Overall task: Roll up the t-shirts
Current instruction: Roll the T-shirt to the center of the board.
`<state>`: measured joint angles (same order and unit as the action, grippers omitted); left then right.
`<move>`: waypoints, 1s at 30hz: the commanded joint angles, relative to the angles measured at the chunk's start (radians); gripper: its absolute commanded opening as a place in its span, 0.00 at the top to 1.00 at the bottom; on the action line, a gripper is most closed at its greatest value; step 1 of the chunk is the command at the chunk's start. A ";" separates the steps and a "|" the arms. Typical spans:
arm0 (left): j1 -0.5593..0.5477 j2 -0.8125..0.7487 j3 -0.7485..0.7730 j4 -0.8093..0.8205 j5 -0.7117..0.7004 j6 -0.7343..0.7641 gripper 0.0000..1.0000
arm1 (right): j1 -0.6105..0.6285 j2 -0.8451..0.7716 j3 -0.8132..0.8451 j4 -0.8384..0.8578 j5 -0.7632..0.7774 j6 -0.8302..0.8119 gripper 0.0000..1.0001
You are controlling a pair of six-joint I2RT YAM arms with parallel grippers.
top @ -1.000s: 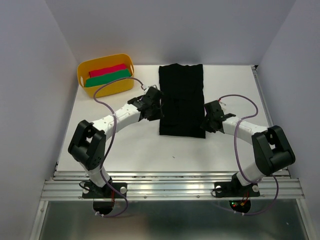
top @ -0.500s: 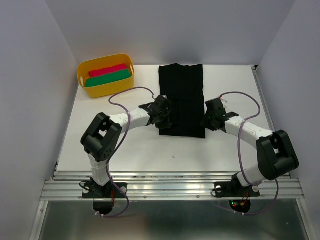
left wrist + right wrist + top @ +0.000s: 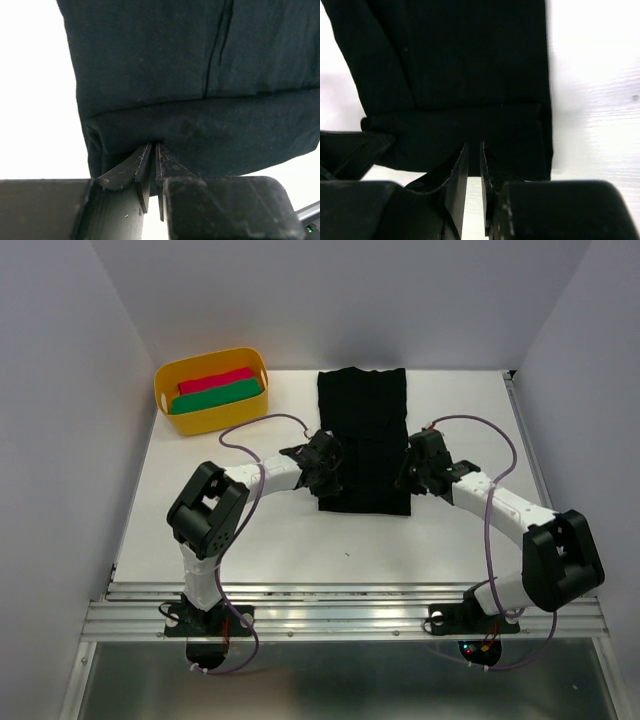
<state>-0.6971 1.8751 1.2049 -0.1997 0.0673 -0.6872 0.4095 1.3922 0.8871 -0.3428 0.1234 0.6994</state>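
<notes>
A black t-shirt [image 3: 362,440] lies folded into a long strip on the white table, running from far to near. Its near end is turned over into a low band, seen in the left wrist view [image 3: 175,60] and the right wrist view [image 3: 470,60]. My left gripper [image 3: 330,480] is at the strip's near left corner, with the jaws nearly together on the folded band [image 3: 152,146]. My right gripper [image 3: 405,480] is at the near right edge, with the jaws narrowly apart over the band [image 3: 474,146].
A yellow tub [image 3: 212,390] stands at the far left of the table with a red and a green rolled cloth in it. Grey walls close in the table on three sides. The metal rail with the arm bases runs along the near edge.
My left gripper has moved right and nearer, onto the shirt's near left corner. My right gripper has shifted left and a little farther, onto the shirt's near right edge. The shirt has stayed put.
</notes>
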 commanded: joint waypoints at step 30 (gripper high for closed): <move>0.082 -0.094 0.001 -0.012 -0.037 0.038 0.83 | -0.014 0.186 0.030 0.028 0.107 -0.083 0.85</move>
<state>-0.6083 1.8065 1.2045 -0.1982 0.0483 -0.6514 0.4099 1.5219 0.9298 -0.3332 0.2012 0.6331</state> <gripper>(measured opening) 0.168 0.157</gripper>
